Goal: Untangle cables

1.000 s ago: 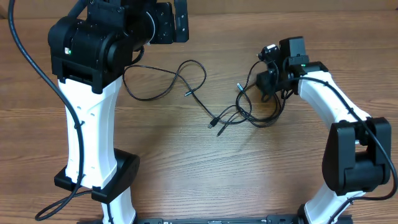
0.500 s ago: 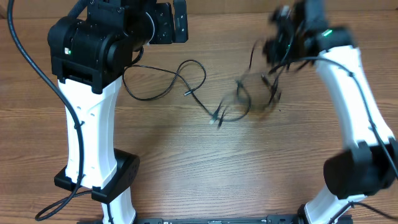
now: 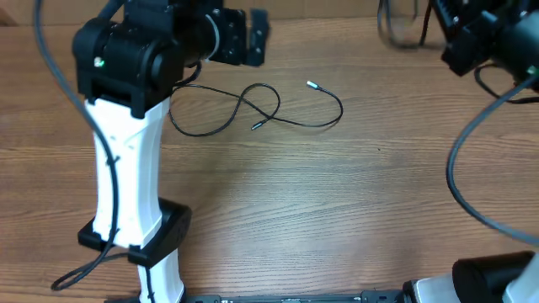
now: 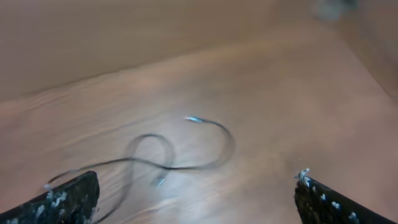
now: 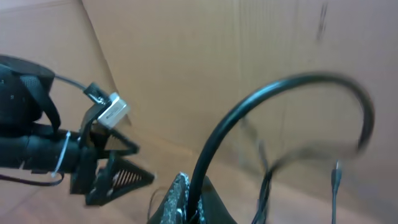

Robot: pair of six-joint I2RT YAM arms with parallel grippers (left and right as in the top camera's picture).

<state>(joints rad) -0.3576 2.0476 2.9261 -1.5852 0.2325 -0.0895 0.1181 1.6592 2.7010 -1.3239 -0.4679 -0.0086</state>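
One thin black cable (image 3: 221, 101) lies looped on the wooden table, with a whitish tip (image 3: 310, 83) at its right end and a small plug (image 3: 255, 126) in the middle. It also shows in the left wrist view (image 4: 165, 155). My left gripper (image 3: 253, 38) hovers open and empty (image 4: 196, 186) above and behind it. My right gripper (image 5: 193, 199) is raised high at the top right (image 3: 472, 38). It is shut on a black cable (image 5: 280, 87) that arcs up from the jaws. More thin strands (image 5: 267, 180) hang blurred beside it (image 3: 400, 25).
The left arm's white column and black base (image 3: 126, 194) stand at the left of the table. The right arm's black wiring (image 3: 463, 168) sweeps down the right side. Brown cardboard (image 5: 186, 56) shows behind the right gripper.
My right gripper has lifted up and back to the top right, carrying the cable bundle off the table. One cable stayed behind and its whitish end moved back and slightly to the left. The left arm barely moved.
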